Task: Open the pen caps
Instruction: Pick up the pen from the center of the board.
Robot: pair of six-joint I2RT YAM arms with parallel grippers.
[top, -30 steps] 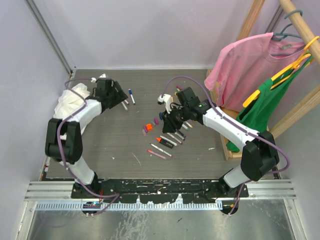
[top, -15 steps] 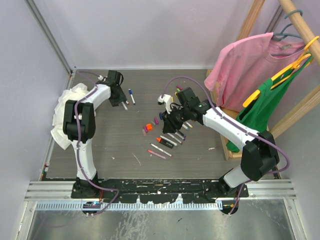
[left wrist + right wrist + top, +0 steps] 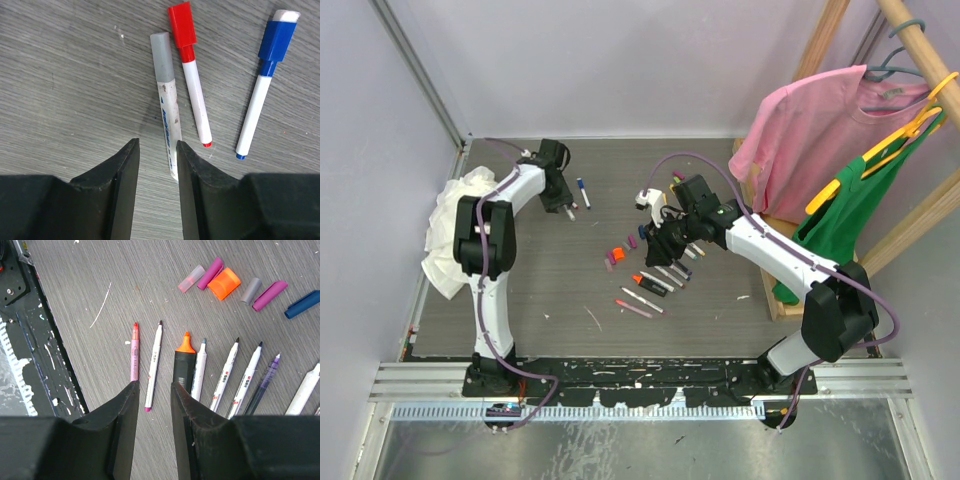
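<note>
Wide free lane over bare table (image 3: 550,290), 8 o'clock of the pen row (image 3: 660,278). Blocked at 3 o'clock by hanging green shirt (image 3: 800,140), at 9 by rag (image 3: 455,225) against the wall. Loose caps (image 3: 618,255) crowding 10 o'clock of the row. Far left: three pens (image 3: 577,195) packed just beside left gripper (image 3: 563,205); bare surface at their 6 o'clock.

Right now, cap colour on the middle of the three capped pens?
The cap is red; left wrist view shows it best.
</note>
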